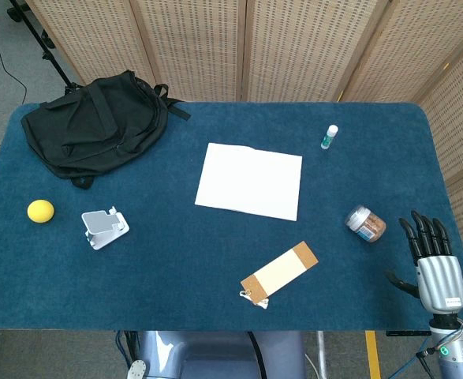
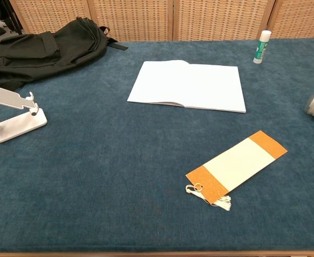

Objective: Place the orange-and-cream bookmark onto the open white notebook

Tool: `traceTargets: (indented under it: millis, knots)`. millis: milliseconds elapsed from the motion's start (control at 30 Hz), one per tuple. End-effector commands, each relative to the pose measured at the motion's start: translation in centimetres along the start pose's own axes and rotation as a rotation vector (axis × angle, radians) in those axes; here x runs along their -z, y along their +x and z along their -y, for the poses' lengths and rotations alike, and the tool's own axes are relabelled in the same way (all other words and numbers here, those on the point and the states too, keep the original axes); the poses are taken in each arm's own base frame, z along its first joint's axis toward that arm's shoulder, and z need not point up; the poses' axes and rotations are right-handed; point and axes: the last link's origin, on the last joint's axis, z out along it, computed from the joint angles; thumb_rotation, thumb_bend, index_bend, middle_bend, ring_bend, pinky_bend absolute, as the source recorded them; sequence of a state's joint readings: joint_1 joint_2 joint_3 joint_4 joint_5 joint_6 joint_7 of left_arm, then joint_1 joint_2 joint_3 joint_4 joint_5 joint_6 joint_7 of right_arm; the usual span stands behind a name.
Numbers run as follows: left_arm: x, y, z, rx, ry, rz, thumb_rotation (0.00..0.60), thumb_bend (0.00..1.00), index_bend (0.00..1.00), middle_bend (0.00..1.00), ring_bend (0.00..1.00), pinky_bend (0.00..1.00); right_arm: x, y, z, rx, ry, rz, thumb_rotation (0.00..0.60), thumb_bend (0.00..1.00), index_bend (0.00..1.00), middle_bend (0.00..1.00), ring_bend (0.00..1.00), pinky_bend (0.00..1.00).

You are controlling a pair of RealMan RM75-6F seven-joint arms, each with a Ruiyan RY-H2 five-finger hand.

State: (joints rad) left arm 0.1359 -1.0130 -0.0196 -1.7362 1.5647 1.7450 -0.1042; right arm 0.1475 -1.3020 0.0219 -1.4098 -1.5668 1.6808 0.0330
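1. Bookmark (image 1: 279,273), orange-and-cream, lies flat on the blue table (image 1: 168,260), near the front edge, apart from my open white notebook (image 1: 251,180) farther back.
2. My right hand (image 1: 431,254) hovers above the table near its right edge, fingers spread, holding nothing.
3. I can't see my left hand in either view.
4. A small jar (image 1: 365,223) lies between the right hand and the bookmark.

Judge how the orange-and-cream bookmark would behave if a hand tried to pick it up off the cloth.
The bookmark lies flat and thin on the blue cloth, so it probably resists pinching and slides first. It looks like card: likely light and bendable. Its tassel would probably dangle.
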Motion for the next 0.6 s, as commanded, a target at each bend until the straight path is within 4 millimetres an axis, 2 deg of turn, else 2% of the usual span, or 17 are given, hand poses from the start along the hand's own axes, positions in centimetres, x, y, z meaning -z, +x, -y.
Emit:
traceTargets:
  millis: [33,200,367,400,467,600]
  knots:
    - [0.0,-0.1,-0.1,-0.002,-0.005,0.006,0.6,0.0,0.0,0.0,0.0,0.0,0.0,-0.1,0.0,-0.009,0.011,0.016,0.6,0.0,0.04,0.0,0.0,0.0]
    - [0.0,-0.1,-0.2,-0.001,-0.006,0.005,0.6,0.0,0.0,0.0,0.0,0.0,-0.6,-1.0,1.5,-0.075,0.127,0.129,0.6,0.0,0.05,0.0,0.0,0.0]
    - [-0.1,-0.2,-0.3,-0.002,-0.009,0.009,0.6,0.0,0.0,0.0,0.0,0.0,-2.0,-1.8,3.6,-0.156,0.246,0.282,0.6,0.0,0.1,0.0,0.0,0.0]
    - [-0.1,-0.2,-0.3,-0.002,-0.01,0.009,0.6,0.0,0.0,0.0,0.0,0.0,-2.5,-2.0,4.2,-0.179,0.274,0.326,0.6,0.0,0.11,0.0,0.0,0.0]
    - [-0.2,-0.2,-0.2,-0.003,-0.002,0.006,0.6,0.0,0.0,0.0,0.0,0.0,-4.4,-2.7,7.1,-0.177,0.407,0.438,0.6,0.0,0.13,0.0,0.0,0.0]
    - [-0.4,-0.2,-0.1,-0.007,-0.007,0.023,0.6,0.0,0.0,0.0,0.0,0.0,-6.0,-3.6,9.7,-0.114,0.5,0.522,0.6,0.0,0.15,0.0,0.0,0.0]
